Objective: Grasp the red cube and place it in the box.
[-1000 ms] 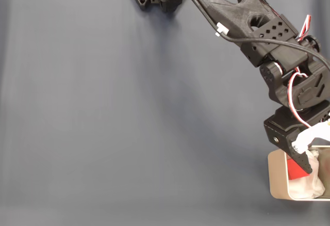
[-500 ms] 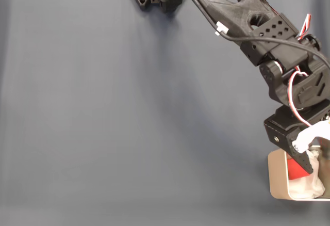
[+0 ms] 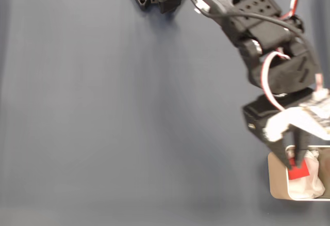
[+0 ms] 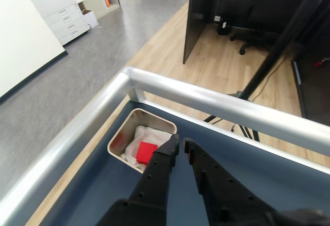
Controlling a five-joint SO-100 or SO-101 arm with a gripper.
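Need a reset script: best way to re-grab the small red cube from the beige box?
Come from straight above and pinch two opposite side faces of the small matte red cube. It lies top-up on white soft padding inside the beige rounded-corner box, whose thin walls block a sideways approach. The pincer is above it, nearly closed, so open it first.
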